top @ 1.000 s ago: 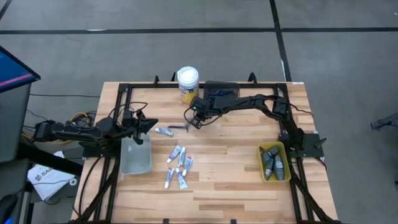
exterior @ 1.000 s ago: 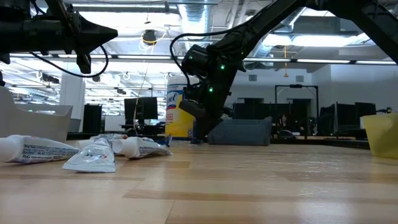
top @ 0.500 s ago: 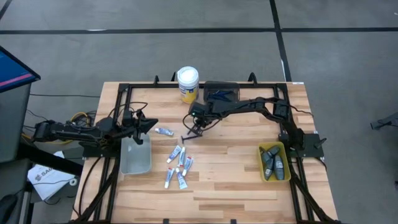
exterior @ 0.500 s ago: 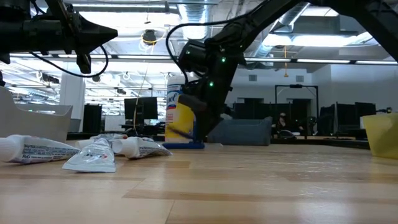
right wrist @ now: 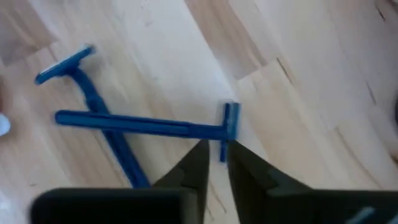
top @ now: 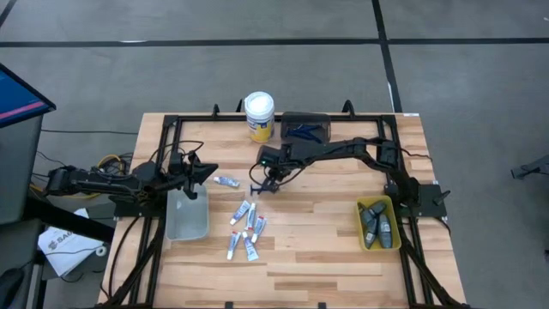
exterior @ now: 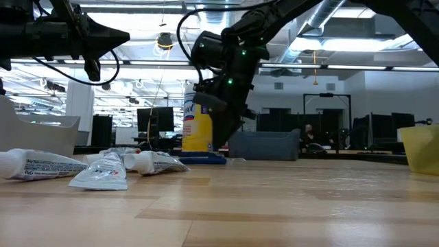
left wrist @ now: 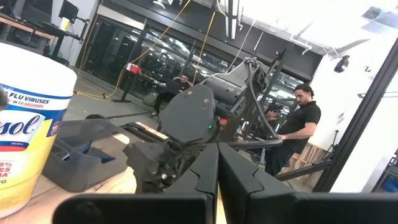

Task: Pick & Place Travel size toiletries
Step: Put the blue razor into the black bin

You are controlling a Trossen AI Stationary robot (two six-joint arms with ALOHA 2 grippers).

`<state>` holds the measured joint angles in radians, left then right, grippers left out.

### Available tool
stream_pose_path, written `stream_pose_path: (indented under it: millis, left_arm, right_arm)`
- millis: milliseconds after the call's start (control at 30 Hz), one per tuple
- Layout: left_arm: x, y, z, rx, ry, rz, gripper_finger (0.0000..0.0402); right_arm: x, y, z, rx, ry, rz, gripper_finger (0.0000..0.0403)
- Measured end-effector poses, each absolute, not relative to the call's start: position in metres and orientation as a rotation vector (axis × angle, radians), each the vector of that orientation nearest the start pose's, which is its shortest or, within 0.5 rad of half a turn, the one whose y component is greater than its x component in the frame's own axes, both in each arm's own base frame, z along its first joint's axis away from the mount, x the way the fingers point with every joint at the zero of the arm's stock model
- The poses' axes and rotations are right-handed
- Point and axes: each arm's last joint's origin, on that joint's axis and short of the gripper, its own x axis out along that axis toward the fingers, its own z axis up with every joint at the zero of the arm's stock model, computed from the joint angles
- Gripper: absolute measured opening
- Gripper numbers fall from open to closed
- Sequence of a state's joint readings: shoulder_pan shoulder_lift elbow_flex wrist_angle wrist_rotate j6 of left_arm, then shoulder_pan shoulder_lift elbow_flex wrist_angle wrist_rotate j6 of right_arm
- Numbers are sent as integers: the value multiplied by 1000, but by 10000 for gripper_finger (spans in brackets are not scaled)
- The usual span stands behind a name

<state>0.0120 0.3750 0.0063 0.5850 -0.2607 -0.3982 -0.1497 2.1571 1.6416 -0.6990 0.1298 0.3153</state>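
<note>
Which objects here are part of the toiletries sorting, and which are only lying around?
Job:
- small white-and-blue tubes
- two thin blue plastic razors
- dark grey oblong pods

Lying about:
- white-lidded yellow jar

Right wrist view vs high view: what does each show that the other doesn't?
Right wrist only: two blue razors lying crossed on the wood, one's head just past the right gripper, whose fingertips stand nearly together.
High only: the tubes, clear tray, yellow tray of grey pods, jar, dark tray, and the left gripper above the clear tray.
Both: the right gripper over the tabletop at mid-table.
</note>
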Motion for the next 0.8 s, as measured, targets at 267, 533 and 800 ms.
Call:
stream_pose_path:
  millis: [267,533,800]
  left_arm:
    - [118,9,188,-421,-267,225,0]
    - [118,9,188,-421,-267,225,0]
    - [118,9,188,-421,-267,225,0]
  right_arm:
    - [438,-67,167,276,1171,-426,151]
    - [434,-81,160,292,1178,-455,218]
    - [428,-77,143,291,1208,-447,201]
